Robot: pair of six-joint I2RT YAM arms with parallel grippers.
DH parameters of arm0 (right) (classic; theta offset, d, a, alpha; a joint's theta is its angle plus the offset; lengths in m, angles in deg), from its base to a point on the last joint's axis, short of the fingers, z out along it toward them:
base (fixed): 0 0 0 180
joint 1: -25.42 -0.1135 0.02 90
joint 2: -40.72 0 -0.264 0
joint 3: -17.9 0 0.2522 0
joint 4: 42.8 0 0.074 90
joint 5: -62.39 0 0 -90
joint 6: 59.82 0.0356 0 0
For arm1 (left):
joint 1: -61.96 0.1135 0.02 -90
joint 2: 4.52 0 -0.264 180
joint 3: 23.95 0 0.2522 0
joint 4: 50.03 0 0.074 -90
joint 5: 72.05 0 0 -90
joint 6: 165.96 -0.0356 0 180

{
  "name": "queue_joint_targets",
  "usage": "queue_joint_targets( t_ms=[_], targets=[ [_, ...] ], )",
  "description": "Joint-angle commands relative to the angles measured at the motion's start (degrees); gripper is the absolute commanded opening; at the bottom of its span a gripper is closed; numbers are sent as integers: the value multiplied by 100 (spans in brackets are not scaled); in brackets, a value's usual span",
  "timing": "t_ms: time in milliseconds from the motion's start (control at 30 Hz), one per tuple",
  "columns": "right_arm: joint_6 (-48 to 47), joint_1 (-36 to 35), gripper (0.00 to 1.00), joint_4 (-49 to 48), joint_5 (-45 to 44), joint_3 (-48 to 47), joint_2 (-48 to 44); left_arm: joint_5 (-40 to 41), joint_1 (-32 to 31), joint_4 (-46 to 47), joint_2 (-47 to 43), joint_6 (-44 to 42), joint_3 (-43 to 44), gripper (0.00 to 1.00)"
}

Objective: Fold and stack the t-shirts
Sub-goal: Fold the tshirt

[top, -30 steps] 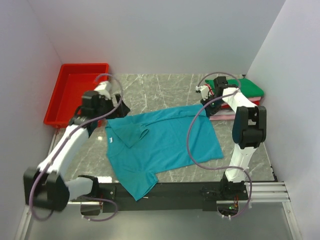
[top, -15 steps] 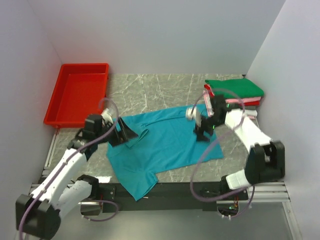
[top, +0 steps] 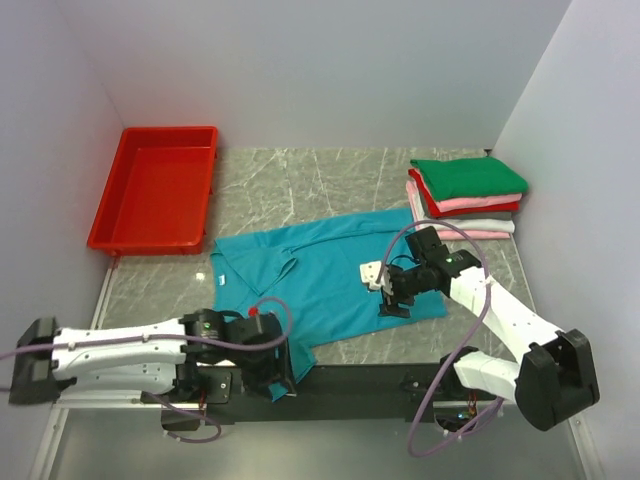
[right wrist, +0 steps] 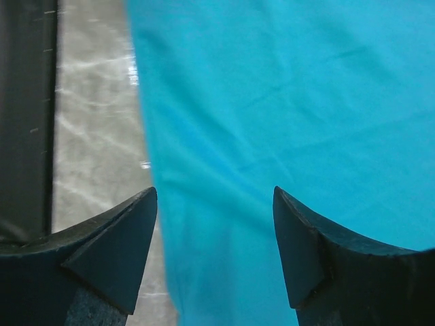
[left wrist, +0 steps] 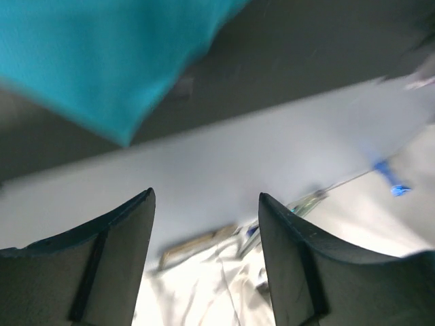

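Across the middle of the worktop [top: 300,185], looking at a teal shirt [top: 320,275] lying spread open and unfolded, white neck label toward the left, one near corner trailing over the front edge onto the black rail [top: 350,378]. Treating it as the piece in hand, with no real fold showing in it beyond a small tuck of cloth near the neck.

Moving out to the far right corner, finding a stack of folded shirts [top: 467,190]: green on top, then red, pink and whitish beneath, sitting near the teal shirt's far right corner, touching or not being hard to tell. Reading those as done, so most of the job appearing finished and the teal one remaining to be folded and set on that stack.

Coming to the arms: left fingers [top: 272,368] hanging low at the front edge beside the trailing corner, spread apart and gripping nothing, the wrist view showing only a blurred teal corner beyond the tips. Right fingers [top: 392,300] hovering over the shirt's near right edge, likewise parted with nothing between them, teal cloth and a strip of bare worktop lying underneath. Judging both as lining up for a grab along the near side, nothing pinched yet.

Sitting off at the far left, a red tray [top: 155,195], playing no part.
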Motion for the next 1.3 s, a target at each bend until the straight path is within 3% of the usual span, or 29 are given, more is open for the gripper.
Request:
queue_joint_targets(
  t_ms=[0, 167, 400, 633, 833, 933, 1067, 1100, 1200, 1267],
  targets=[
    [638, 119, 75, -836, -205, 132, -304, 427, -775, -944, 539, 1261, 817, 68],
    [1016, 329, 75, -1206, -30, 291, -410, 647, -908, -1632, 1338, 1429, 1126, 67],
    [990, 892, 75, -1075, 322, 274, -525, 804, -908, 98, 726, 2780, -174, 46],
    [990, 1147, 75, -1022, 560, 230, -534, 1166, -864, -155, 672, 3055, -359, 51],
    [982, 1314, 75, -890, 604, 168, -560, 1112, -662, -58, 549, 3029, -597, 48],
    [938, 1367, 75, -829, 604, 159, -542, 1200, -618, -120, 523, 3003, -588, 42],
    [719, 1472, 75, -487, 525, 28, -577, 1244, -548, -15, 488, 2924, -615, 16],
    [613, 1525, 75, -364, 481, 1, -647, 1253, -539, -49, 479, 2871, -597, 5],
    [-334, 1753, 75, 453, 166, -122, -718, 1271, -530, -234, 444, 2704, -448, 0],
    [-1536, 2120, 74, 962, -298, -201, -639, 1488, -512, -383, 409, 2616, -255, 0]
  ],
)
